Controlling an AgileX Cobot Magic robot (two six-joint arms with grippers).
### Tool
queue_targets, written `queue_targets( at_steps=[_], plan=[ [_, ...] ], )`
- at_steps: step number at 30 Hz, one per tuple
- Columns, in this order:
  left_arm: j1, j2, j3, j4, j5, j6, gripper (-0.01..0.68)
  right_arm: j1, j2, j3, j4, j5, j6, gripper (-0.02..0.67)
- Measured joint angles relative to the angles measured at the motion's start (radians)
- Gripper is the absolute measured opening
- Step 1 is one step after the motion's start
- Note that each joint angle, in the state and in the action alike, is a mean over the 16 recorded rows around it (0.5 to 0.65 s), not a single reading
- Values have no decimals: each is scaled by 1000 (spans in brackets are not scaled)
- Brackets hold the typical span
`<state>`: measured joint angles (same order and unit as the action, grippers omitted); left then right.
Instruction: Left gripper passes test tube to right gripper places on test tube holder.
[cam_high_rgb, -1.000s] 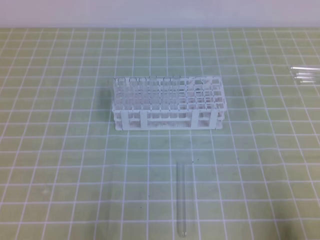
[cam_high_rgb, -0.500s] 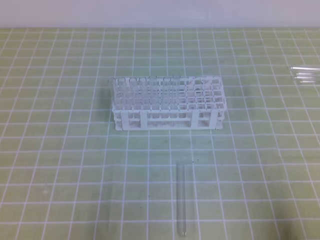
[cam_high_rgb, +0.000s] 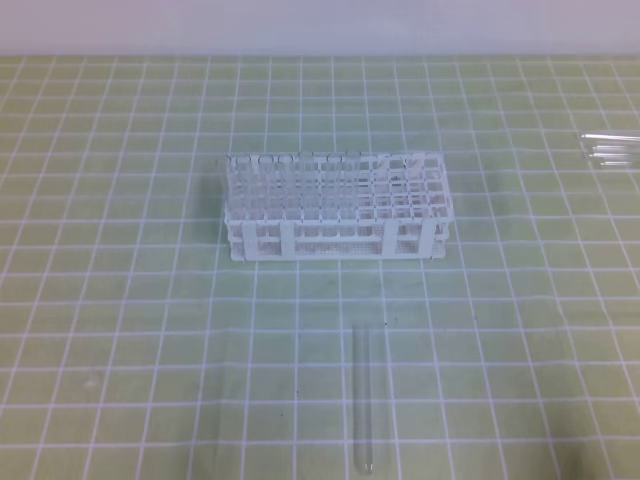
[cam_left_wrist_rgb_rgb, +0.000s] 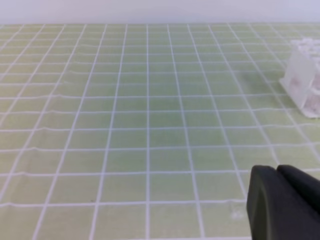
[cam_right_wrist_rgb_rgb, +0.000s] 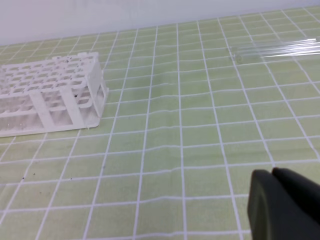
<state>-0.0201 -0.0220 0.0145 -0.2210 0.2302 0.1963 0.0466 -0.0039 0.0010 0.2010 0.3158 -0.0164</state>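
The white lattice test tube holder stands in the middle of the green grid mat. A clear test tube lies flat on the mat in front of it, pointing toward the front edge. No gripper touches it. Neither arm shows in the exterior high view. In the left wrist view my left gripper sits at the lower right, its black fingers pressed together and empty, with a corner of the holder far to the right. My right gripper is likewise shut and empty, the holder to its far left.
A few more clear tubes lie at the mat's right edge, and they also show as tubes at the upper right of the right wrist view. A white wall borders the back of the mat.
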Motion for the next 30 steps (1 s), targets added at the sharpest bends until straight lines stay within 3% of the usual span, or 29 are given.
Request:
queue_targets(
  at_steps=[13, 30],
  plan=[
    [0, 10, -7, -222, -164, 0, -2, 0, 0, 0, 0, 0, 0, -16],
    [0, 10, -7, -236, -166, 5, -2, 0, 0, 0, 1, -1, 0, -16]
  ],
)
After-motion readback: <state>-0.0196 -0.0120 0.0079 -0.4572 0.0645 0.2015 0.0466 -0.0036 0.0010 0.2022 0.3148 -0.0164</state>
